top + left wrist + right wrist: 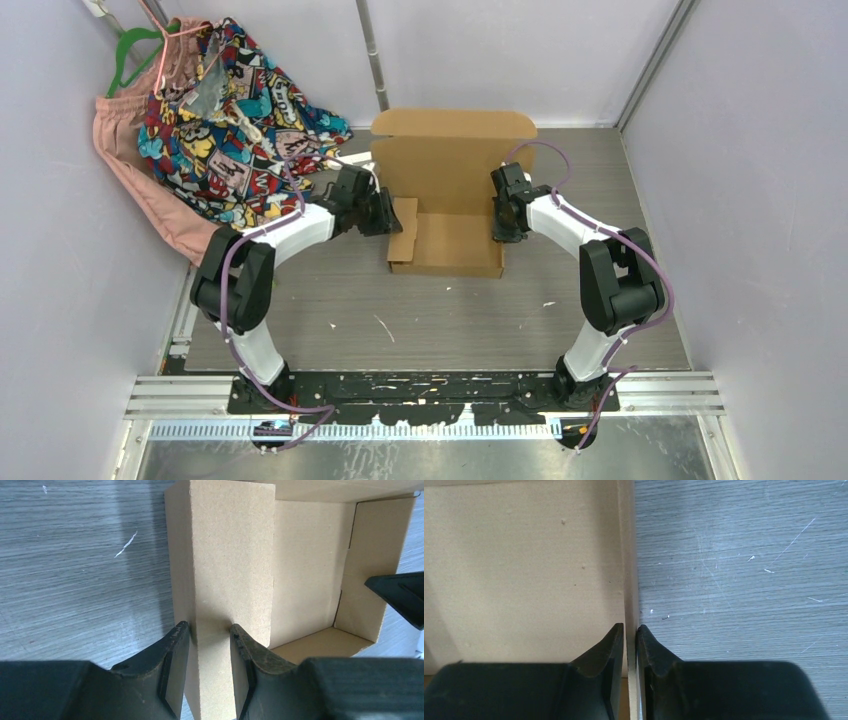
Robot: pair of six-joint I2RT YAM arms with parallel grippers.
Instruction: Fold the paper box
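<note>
While L gripper [207, 629], part-open, has yet to close on doubled left wall [220, 555] of brown corrugated cardboard box [452, 240] and R gripper [630, 629], near-closed, clamps right wall [629, 555], uneven pull could buckle the latter.

No word, label, brand or number can be read in any of the three views. The comic-print cloth [235, 110] at the far left of the counter [450, 320] carries patches that may be lettering, but they are too small and blurred to make out. The paper box [450, 180] shows only plain brown cardboard faces.
</note>
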